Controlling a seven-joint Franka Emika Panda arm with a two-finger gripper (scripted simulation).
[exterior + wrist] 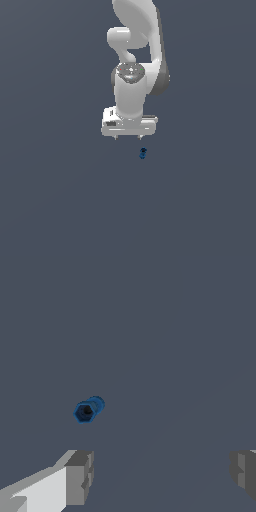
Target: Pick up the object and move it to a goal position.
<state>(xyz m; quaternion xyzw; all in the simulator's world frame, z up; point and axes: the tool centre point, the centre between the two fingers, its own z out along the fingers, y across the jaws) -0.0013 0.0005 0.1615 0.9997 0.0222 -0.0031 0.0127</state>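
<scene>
Arm (136, 30): upper links cut off by the top edge of the exterior view; base out of frame. Gripper (160, 476): both fingers (79, 476) truncated in the wrist view, one by the bottom edge, one by the right edge. Object (143, 153): too small in the exterior view to resolve its shape.

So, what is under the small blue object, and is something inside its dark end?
Under the blue object only the plain grey floor shows. Its dark end looks hollow in the wrist view; what is inside cannot be seen. The open pincer does not cover it.
</scene>
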